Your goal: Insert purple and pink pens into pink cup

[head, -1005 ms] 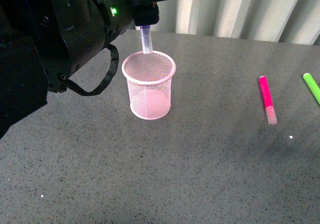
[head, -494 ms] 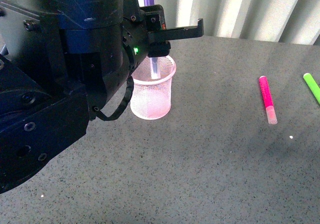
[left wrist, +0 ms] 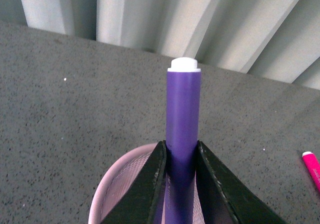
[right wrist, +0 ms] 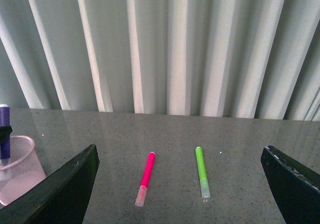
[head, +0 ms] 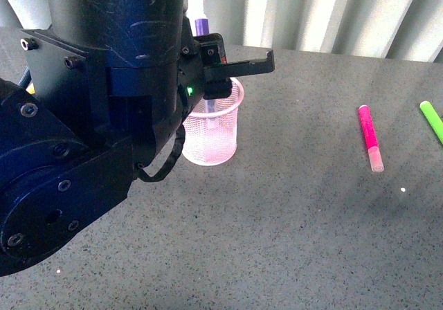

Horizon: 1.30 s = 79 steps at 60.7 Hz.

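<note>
Tabletop (head: 291,241), grey and speckled, fills the front view, with pale pleated drapes behind it. Next in bulk is the left arm (head: 90,116), a black and blue mass that covers the near left side. Its left pincer (left wrist: 180,149) is clenched on the purple pen (left wrist: 183,109), with both dark jaws pressed against the barrel. That pen stands upright, its lower part down inside the pink cup (head: 211,140) and its purple end rising above the rim. The cup stands on the tabletop just beside the arm. The right pincer (right wrist: 181,151) is released, its jaws spread wide and empty. The pink pen (head: 369,137) lies flat on the tabletop, well apart from the cup on its right, pale cap nearest the front camera. A green marker (head: 432,120) lies near it, further right.
</note>
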Each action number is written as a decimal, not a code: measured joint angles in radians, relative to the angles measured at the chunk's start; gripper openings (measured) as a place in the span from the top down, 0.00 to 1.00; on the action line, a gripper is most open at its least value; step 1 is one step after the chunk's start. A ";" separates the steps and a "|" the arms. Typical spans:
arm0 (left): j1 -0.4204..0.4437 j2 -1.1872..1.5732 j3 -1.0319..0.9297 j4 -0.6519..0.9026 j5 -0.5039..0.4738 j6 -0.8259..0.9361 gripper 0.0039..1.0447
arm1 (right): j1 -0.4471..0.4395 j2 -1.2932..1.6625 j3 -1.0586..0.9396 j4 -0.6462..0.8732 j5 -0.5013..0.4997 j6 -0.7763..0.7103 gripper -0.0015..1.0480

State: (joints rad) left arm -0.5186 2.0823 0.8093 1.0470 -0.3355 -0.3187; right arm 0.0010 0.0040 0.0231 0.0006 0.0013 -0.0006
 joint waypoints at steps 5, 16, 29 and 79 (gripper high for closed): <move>0.006 -0.018 -0.014 -0.034 0.022 -0.010 0.68 | 0.000 0.000 0.000 0.000 0.000 0.000 0.07; 0.029 -0.164 -0.064 -0.182 0.069 0.000 0.38 | 0.000 0.000 0.000 0.000 0.000 0.000 0.07; 0.121 -0.446 -0.160 -0.543 0.137 0.100 0.04 | 0.000 0.000 0.000 0.000 0.000 0.000 0.07; 0.385 -0.996 -0.724 -0.061 0.207 0.311 0.97 | 0.000 0.000 0.000 0.000 -0.001 0.000 0.07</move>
State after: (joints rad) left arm -0.1337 1.0866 0.0849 0.9859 -0.1284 -0.0078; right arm 0.0010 0.0040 0.0231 0.0006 0.0006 -0.0006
